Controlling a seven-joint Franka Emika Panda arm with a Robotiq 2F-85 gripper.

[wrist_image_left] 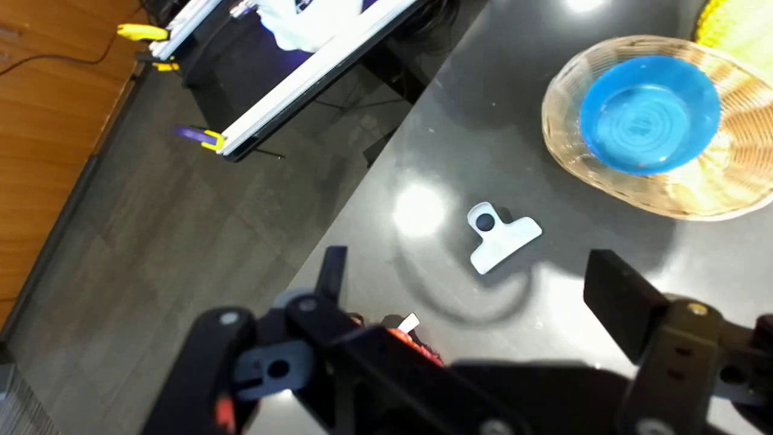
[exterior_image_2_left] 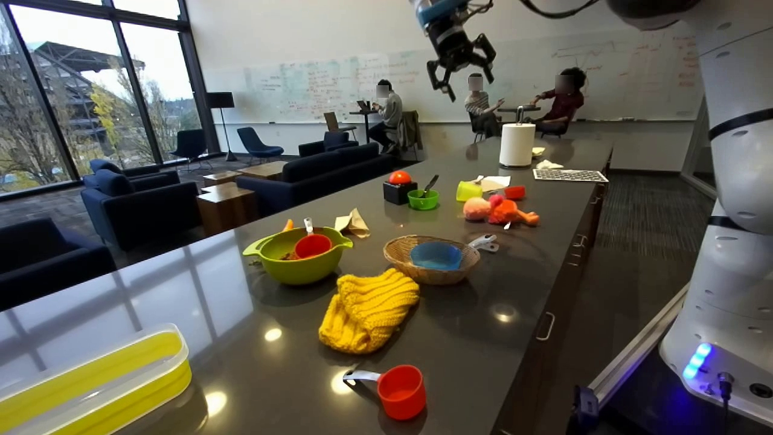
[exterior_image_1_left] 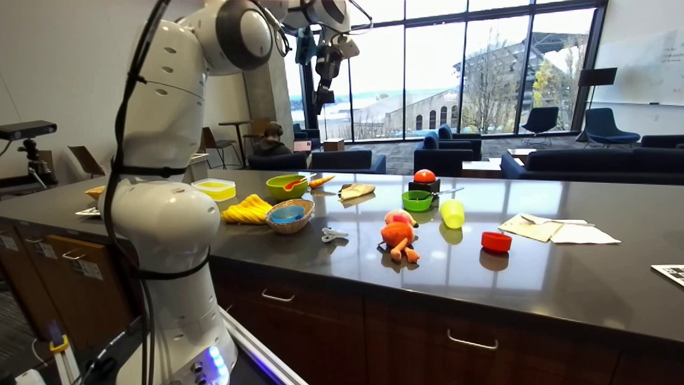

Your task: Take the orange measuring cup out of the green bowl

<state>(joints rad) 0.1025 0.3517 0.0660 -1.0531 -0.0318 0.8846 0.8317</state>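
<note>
The large lime-green bowl (exterior_image_1_left: 279, 190) stands on the counter and also shows in an exterior view (exterior_image_2_left: 299, 269). The orange-red measuring cup (exterior_image_2_left: 313, 246) sits inside it, its pale handle leaning up over the far rim. It also shows in an exterior view (exterior_image_1_left: 293, 185). In the wrist view the bowl and cup are out of view. My gripper (exterior_image_2_left: 471, 87) is open and empty, high above the counter and well apart from the bowl. In the wrist view the gripper (wrist_image_left: 468, 281) has its fingers wide apart, with the counter far below.
A wicker basket (exterior_image_2_left: 401, 269) with a blue bowl (exterior_image_2_left: 436, 256) and a yellow knit cloth (exterior_image_2_left: 368, 311) lie beside the green bowl. A white clip (wrist_image_left: 501, 238), plush toy (exterior_image_1_left: 398, 235), small green bowl (exterior_image_1_left: 417, 201), and second red measuring cup (exterior_image_2_left: 402, 393) are on the counter.
</note>
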